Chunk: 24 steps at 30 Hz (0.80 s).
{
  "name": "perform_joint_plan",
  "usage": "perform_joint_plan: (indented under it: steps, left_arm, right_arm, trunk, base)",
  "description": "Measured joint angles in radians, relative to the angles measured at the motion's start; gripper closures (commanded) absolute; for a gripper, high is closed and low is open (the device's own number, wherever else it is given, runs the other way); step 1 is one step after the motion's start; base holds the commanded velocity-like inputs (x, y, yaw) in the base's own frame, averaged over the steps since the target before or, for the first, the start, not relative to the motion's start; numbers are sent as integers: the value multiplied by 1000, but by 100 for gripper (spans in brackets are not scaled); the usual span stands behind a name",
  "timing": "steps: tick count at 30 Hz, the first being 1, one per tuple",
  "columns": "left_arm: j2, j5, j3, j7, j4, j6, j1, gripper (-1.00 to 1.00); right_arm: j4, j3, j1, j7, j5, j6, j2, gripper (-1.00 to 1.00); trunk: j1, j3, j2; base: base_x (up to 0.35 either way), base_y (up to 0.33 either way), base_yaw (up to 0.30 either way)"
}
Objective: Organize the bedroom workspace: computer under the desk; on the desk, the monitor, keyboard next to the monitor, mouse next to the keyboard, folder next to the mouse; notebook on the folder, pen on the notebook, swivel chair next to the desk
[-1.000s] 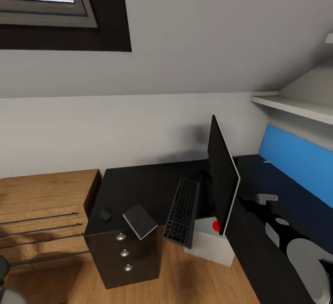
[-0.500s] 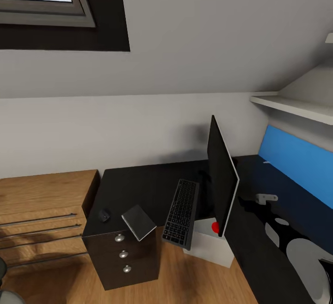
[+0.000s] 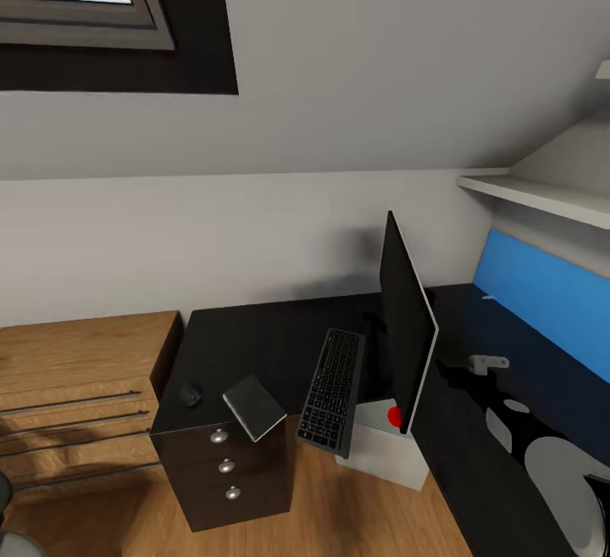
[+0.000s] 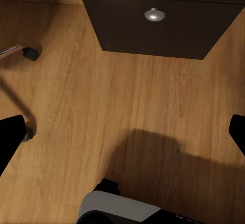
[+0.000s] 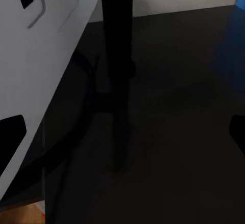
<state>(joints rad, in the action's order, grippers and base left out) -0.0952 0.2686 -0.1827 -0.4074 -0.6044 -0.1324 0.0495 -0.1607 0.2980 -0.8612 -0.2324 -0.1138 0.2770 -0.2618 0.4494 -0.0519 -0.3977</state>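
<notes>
On the table (image 3: 254,336), going left to right, the mouse (image 3: 194,393) sits near the left front corner. Just right of it a flat grey item, folder or notebook (image 3: 254,407), overhangs the front edge. Then comes the keyboard (image 3: 333,389), also overhanging, lying beside the monitor (image 3: 405,328), probably to group them as asked. The computer (image 3: 385,445) stands on the floor below. Both end effectors' fingertips sit wide apart at the wrist views' edges, holding nothing. I cannot make out a pen.
</notes>
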Motion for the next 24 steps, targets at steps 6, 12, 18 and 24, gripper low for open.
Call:
perform_joint_plan:
  steps: [6,12,18,24]
  left_arm:
    - [0,0,0,0,0,0,0,-100]
    - [0,0,0,1,0,-1,0,-100]
    - [-1,-1,-1,0,0,-2,0,-100]
    - [0,0,0,0,0,-2,0,-100]
  right_arm:
    - [0,0,0,0,0,1,0,-100]
    - [0,0,0,0,0,2,-1,-100]
    - [0,0,0,1,-1,2,0,-100]
    - [1,0,0,1,-2,2,-1,-100]
  trunk:
    - [0,0,0]
    - [0,0,0]
    - [-1,0,0]
    - [0,0,0]
  base:
    - [0,0,0]
    - [103,0,0]
    - [190,0,0]
    - [139,0,0]
